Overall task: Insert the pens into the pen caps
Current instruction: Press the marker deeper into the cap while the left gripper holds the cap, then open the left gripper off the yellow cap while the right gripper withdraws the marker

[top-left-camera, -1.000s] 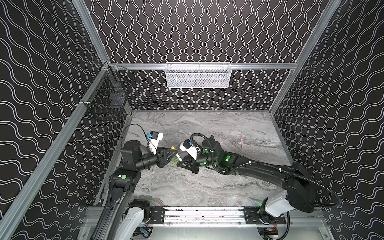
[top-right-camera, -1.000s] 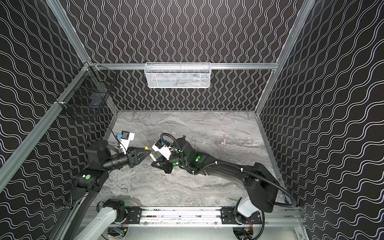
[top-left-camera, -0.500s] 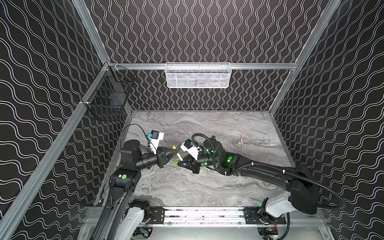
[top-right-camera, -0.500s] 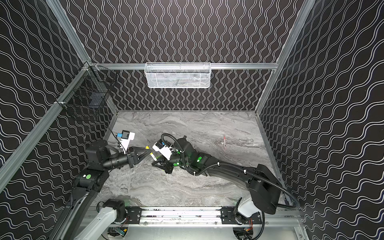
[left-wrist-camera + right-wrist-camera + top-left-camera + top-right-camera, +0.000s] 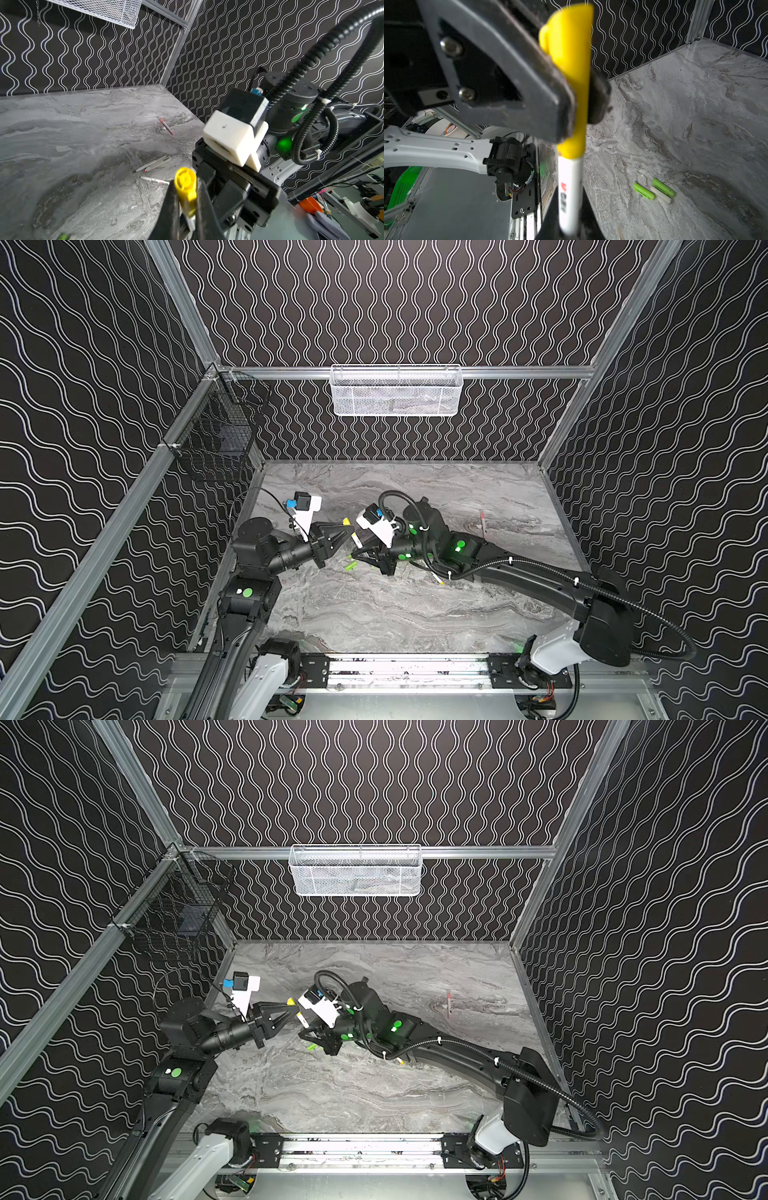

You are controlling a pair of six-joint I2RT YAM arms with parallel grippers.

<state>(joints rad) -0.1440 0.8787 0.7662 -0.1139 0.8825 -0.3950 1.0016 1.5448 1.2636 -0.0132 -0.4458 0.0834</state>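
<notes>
A yellow pen cap sits pinched between the jaws of my left gripper, which is shut on it. The cap is seated on the tip of a white-barrelled pen. My right gripper is shut on that barrel. Both top views show the two grippers meeting tip to tip at left centre, with the cap and the pen between them. Two lime green caps and a pale cap lie on the table.
Loose pens lie on the marble table: a grey pair, a white one and a pink-ended one. A white mesh basket hangs on the back wall, a black wire basket on the left wall.
My left gripper's jaws have closed the last bit onto the yellow cap. Both arms have risen a little.
</notes>
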